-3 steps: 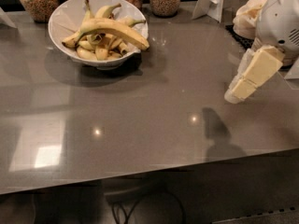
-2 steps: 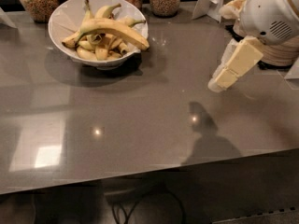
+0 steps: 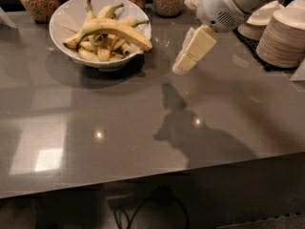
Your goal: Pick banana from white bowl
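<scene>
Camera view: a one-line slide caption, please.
Cream gripper hovers above the grey table, right of the large glossy white bowl holding the long curved yellow banana.

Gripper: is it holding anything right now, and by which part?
Nothing. The gripper hangs bare above the table, right of the white bowl; the banana lies untouched on top of the bowl's pile.

Open counter (image 3: pixel 143 128) lies between tool (image 3: pixel 184 65) and white bowl (image 3: pixel 59 19); plate stacks (image 3: pixel 283 37) apparently close behind.

Banana (image 3: pixel 114 28) in bowl (image 3: pixel 61 14), claw (image 3: pixel 183 66) rightward
</scene>
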Controlling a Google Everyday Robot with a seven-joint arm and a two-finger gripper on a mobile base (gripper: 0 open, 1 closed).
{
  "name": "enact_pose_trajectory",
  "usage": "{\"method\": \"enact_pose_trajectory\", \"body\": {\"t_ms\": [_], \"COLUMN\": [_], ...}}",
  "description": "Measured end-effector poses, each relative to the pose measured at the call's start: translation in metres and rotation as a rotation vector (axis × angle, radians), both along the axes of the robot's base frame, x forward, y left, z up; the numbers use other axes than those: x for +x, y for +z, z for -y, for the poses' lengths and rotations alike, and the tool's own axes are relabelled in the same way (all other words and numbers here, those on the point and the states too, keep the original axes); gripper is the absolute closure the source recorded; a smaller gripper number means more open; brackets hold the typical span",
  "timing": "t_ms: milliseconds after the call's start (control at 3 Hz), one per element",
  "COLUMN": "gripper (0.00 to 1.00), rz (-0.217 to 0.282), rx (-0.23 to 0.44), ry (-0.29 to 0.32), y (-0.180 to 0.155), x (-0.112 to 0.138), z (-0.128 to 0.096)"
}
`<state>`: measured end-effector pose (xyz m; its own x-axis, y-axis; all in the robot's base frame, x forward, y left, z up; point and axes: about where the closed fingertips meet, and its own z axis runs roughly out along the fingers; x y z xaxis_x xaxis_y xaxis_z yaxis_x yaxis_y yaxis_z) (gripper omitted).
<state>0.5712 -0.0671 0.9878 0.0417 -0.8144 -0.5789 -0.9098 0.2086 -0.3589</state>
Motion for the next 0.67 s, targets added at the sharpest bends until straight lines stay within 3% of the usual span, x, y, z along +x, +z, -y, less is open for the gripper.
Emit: {"method": "enact_pose_trajectory", "body": {"t_ms": [333,667], "gripper": [0.0,0.0], "rz": [0.014,0.012], "rx": [0.038,0.038], "ry": [0.037,0.044], "y": [-0.0071,-0.0076], "x": [0.0667,0.065], "z": [-0.0642,-0.0667]}}
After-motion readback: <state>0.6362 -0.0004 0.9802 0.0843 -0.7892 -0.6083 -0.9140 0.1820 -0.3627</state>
